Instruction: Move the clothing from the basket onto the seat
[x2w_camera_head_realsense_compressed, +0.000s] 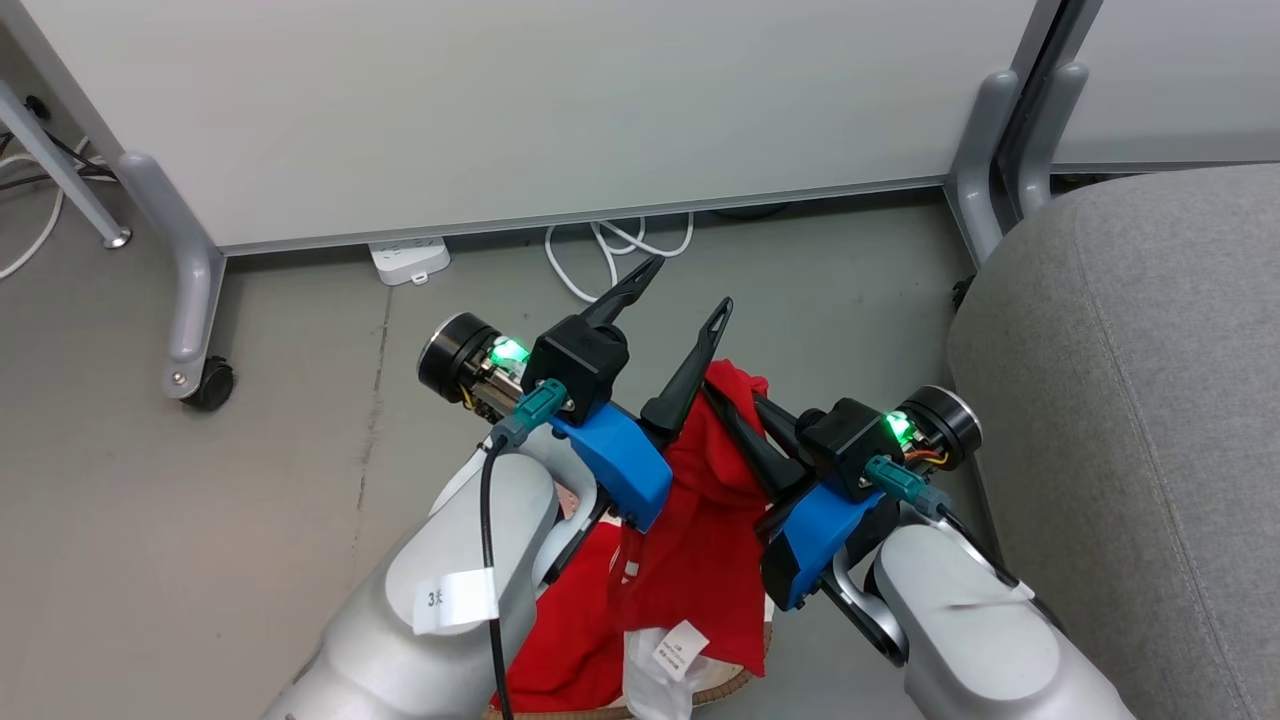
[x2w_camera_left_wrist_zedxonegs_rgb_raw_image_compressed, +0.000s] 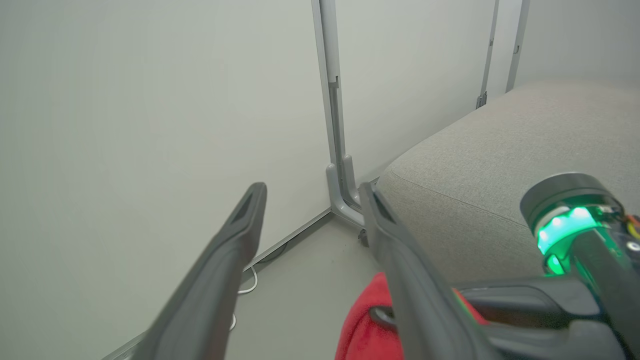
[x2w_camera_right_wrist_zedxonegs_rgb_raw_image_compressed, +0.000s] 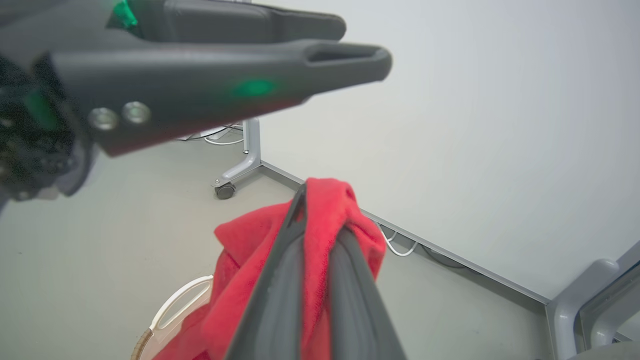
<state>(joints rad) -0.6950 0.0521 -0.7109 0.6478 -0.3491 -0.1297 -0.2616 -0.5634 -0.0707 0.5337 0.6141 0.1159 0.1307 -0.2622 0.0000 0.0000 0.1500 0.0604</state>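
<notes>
My right gripper is shut on a bunch of the red clothing, which hangs from its fingertips down into the basket. In the right wrist view my right gripper pinches the red clothing above the basket's white handle. Just to the left, my left gripper stands open with nothing between its fingers. Its right finger lies against the cloth. In the left wrist view my left gripper shows a wide gap, with the clothing below. The grey seat is close on the right.
A white partition panel on grey legs with a castor stands ahead. A power strip and white cables lie on the grey floor under it. Another partition leg stands by the seat's corner.
</notes>
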